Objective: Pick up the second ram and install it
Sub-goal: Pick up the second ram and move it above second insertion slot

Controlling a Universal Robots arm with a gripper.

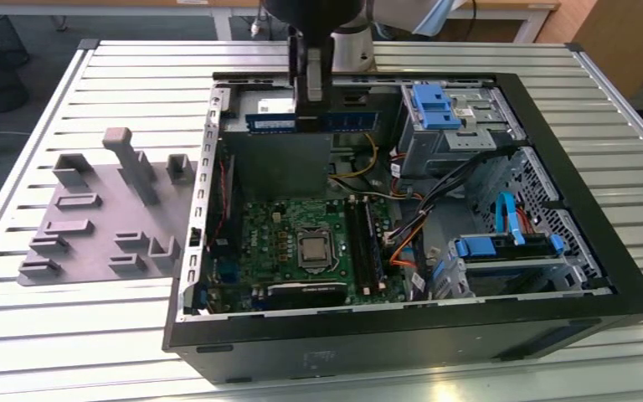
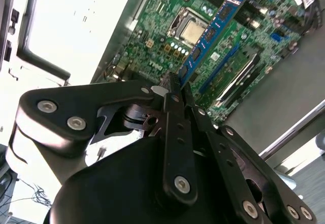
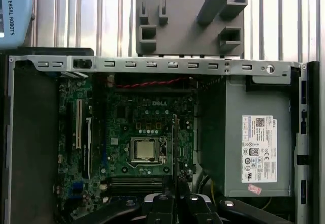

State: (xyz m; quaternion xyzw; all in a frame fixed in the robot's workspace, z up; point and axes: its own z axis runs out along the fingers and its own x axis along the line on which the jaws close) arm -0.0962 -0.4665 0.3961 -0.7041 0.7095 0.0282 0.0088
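Observation:
The second ram (image 1: 299,123), a long thin stick with dark chips and a white label, hangs lengthwise above the open computer case. My gripper (image 1: 312,110) is shut on its upper edge near the middle. In the second wrist view the stick (image 2: 210,31) juts out from between the closed fingers (image 2: 170,107), and the gripper (image 2: 175,89) hovers over the green motherboard (image 2: 167,26). In the first wrist view the ram (image 3: 175,148) shows edge-on as a thin dark line above the board, beside the processor socket (image 3: 147,150), with the gripper (image 3: 175,196) behind it. The long black memory slots (image 1: 364,243) lie lower down in the case, apart from the stick.
The black case (image 1: 411,331) lies open on a slatted metal table (image 1: 76,335). Inside are a grey power supply (image 3: 259,148), blue-latched drive cages (image 1: 434,105) (image 1: 501,247) and loose cables (image 1: 405,239). A grey plastic holder plate (image 1: 98,218) with upright blocks sits at the exterior view's left.

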